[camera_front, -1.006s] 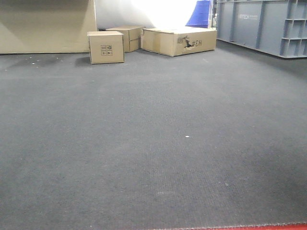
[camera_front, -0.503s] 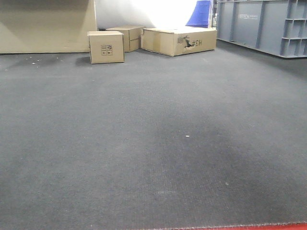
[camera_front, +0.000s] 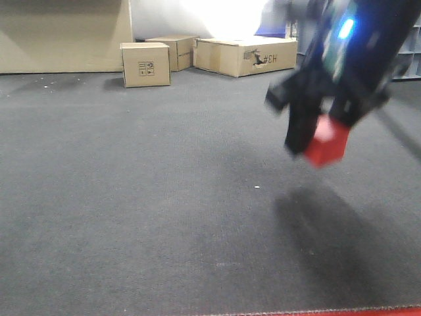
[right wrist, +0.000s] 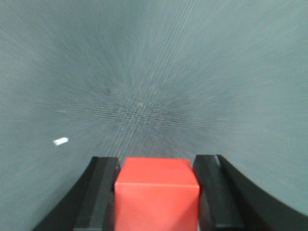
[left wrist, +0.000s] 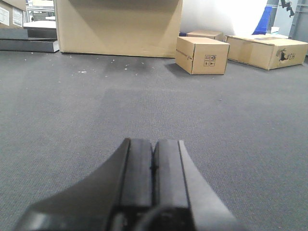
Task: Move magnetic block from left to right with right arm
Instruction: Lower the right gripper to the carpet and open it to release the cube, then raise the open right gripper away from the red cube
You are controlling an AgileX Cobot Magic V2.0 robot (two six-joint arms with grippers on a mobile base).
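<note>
Your right hand (camera_front: 320, 139) has just swung into the front view, clamped on the magnetic block (camera_front: 326, 141) above the carpet (camera_front: 164, 197), so it's mid-carry, while your left hand (left wrist: 153, 168) sits closed and empty.

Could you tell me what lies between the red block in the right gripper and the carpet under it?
Nothing: the front view shows the magnetic block, clamped in the right gripper, in open air over bare carpet and its shadow.

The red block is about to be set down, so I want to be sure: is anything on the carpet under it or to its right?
Nothing visible. The right gripper holds the magnetic block above bare carpet; only a tiny white speck lies nearby. The cardboard boxes sit far behind.
</note>
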